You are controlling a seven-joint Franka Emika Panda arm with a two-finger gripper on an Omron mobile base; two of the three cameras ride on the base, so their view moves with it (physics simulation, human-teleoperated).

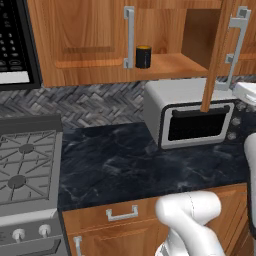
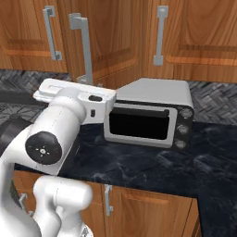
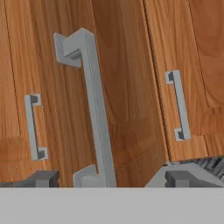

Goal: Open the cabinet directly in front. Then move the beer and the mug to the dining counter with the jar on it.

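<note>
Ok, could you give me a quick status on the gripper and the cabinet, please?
Gripper open, clear of the open door's handle. Cabinet right door swung out; mug on the shelf. Toaster oven sits below.

Cabinet (image 1: pixel 165 65) top cut off by frame edge; beer hidden; open door's (image 1: pixel 215 55) upper part cropped.

I count one mug (image 1: pixel 143 56) on the open cabinet (image 1: pixel 170 65) shelf, and one toaster oven (image 1: pixel 192 117) on the table (image 1: pixel 115 160). Three knobs (image 2: pixel 183 129) run down the oven's right side. From the left base view I see one stove (image 1: pixel 25 170) with two burners and two knobs, one microwave (image 1: pixel 15 42), and one drawer handle (image 1: pixel 121 214). Ahead of my two fingers (image 3: pixel 43 178), three silver bar handles (image 3: pixel 94 113) stand on the wooden doors.
</note>
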